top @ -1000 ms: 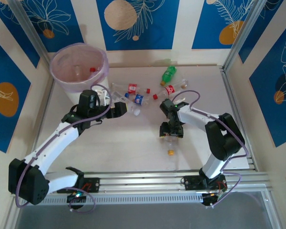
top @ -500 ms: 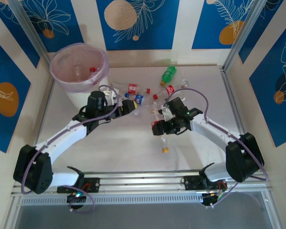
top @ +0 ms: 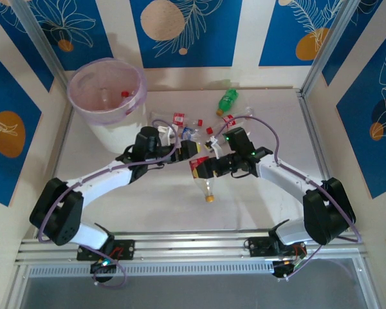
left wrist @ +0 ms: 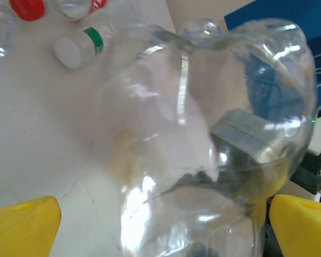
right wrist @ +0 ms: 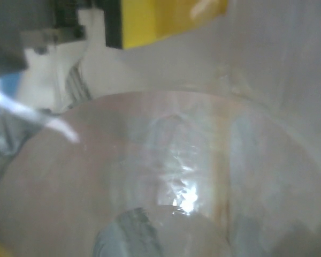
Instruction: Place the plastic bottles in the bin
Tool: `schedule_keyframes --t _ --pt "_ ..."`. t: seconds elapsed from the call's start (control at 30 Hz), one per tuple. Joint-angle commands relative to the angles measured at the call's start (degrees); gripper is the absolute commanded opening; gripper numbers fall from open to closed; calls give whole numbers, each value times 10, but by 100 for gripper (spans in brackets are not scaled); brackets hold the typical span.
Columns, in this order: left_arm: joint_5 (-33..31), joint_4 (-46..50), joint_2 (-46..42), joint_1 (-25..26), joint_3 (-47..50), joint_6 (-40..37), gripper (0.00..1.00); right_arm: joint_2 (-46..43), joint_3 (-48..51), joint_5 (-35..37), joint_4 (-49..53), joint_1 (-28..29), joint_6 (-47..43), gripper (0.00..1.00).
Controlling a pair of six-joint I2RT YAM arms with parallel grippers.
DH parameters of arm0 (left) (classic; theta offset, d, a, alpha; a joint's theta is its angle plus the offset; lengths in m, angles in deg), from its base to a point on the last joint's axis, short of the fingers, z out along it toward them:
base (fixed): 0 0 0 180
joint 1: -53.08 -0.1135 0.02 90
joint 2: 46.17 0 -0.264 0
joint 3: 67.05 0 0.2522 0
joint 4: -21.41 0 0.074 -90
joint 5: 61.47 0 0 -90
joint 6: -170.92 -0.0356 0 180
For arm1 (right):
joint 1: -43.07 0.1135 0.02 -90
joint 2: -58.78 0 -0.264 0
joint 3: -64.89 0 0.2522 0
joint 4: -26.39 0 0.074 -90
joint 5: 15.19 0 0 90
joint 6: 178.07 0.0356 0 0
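My right gripper (top: 202,168) is shut on a clear plastic bottle (top: 207,185) that hangs tilted above the table, its orange cap (top: 209,198) pointing toward the near edge. My left gripper (top: 192,151) stands open right against it. In the left wrist view this bottle (left wrist: 203,134) sits between the wide-apart yellow fingertips (left wrist: 24,225) of the left gripper (left wrist: 163,227). It also fills the right wrist view (right wrist: 166,176). Several more bottles (top: 180,120) lie behind, along with a green bottle (top: 227,100). The bin (top: 109,132), pink-lined, stands at the back left with bottles inside.
A white cap with a green ring (left wrist: 75,49) and a red cap (left wrist: 28,8) lie on the table just beyond the left gripper. Both arms meet at mid-table. Metal frame rails (top: 321,148) edge the table on the right.
My right gripper lifted the clear bottle and carried it left toward mid-table. My left arm reached right until its open jaws came around that bottle.
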Motion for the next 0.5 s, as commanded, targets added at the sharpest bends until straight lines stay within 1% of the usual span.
schedule_keyframes --t 0.0,0.1,0.2,0.33,0.37,0.43,0.47 --pt "19 -50 16 11 -16 12 100 9 -12 -49 -17 0 13 60" --pt "27 -71 26 16 -14 22 97 11 -11 -61 -28 -2 19 60" --pt "27 -84 31 19 -12 29 87 12 -11 -64 -30 -4 22 60" --pt "25 -83 31 19 -13 28 71 11 -11 -64 -28 -9 23 61" --pt "25 -84 32 19 -14 29 68 12 -10 -64 -28 -9 24 61" --pt "25 -84 33 19 -14 29 65 11 -11 -64 -25 -10 24 64" --pt "24 -85 34 20 -14 30 62 10 -11 -62 -23 -11 24 65"
